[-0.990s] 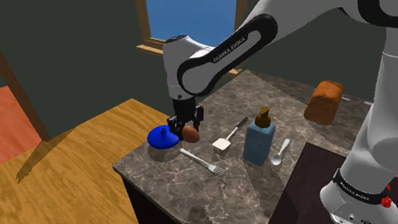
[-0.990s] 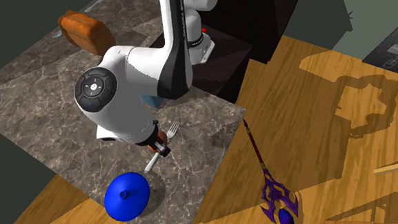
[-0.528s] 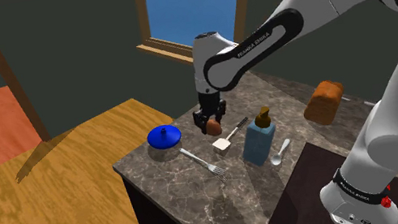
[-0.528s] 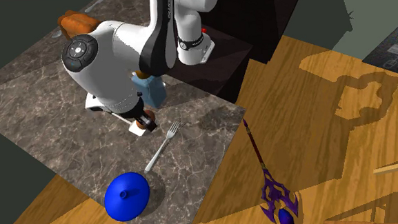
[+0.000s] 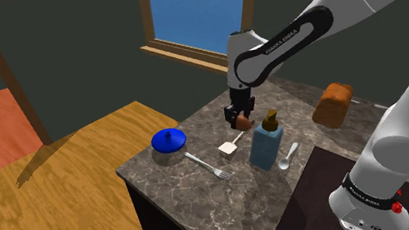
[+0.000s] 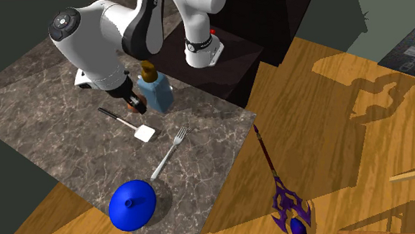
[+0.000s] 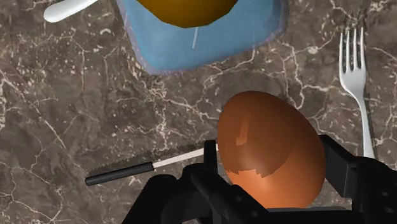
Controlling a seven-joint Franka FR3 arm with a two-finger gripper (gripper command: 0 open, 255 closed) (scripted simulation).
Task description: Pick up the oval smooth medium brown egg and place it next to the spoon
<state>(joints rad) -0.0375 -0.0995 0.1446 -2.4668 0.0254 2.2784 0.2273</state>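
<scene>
Brown, smooth oval egg (image 7: 267,149) sits clamped between the fingers of the all-black two-finger gripper (image 5: 240,118), aloft over the dark marbled counter (image 5: 174,189) beside the blue bottle (image 5: 266,149); probably light, slick and brittle, best held gently across its broad middle.

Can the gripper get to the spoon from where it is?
Likely yes. The gripper, shut on the egg, hangs above the counter; the blue bottle stands between it and the spoon, so it must pass over or around.
</scene>
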